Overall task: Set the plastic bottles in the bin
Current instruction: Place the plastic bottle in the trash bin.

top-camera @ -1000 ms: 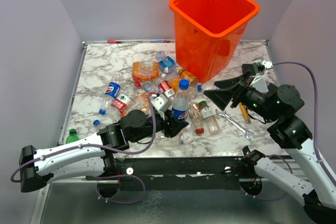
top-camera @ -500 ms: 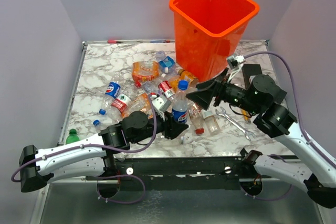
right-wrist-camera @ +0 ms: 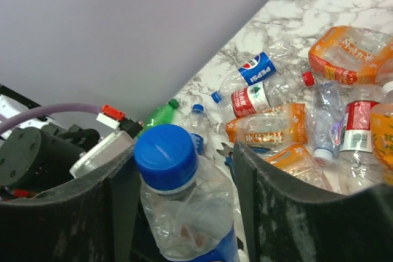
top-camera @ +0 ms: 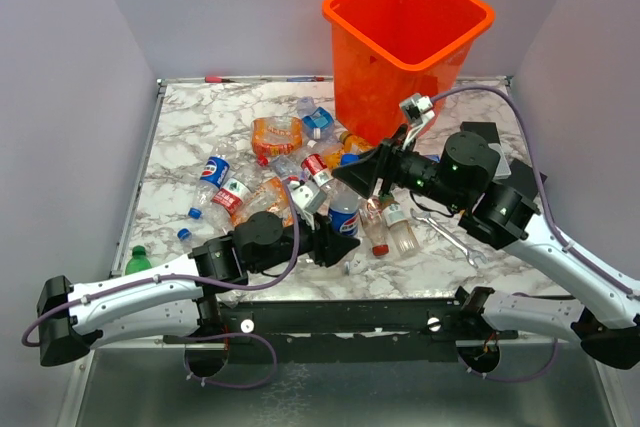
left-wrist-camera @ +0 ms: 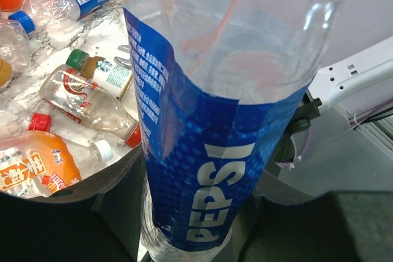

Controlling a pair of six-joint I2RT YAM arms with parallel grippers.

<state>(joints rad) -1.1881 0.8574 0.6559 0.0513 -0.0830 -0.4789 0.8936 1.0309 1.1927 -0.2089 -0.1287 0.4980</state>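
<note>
Standing upright, clear Pepsi bottle (top-camera: 343, 215) has blue label, blue cap.

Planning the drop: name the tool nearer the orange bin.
Right: right tool sits just in front of the orange bin; left tool sits farther, near the table's front edge.
</note>
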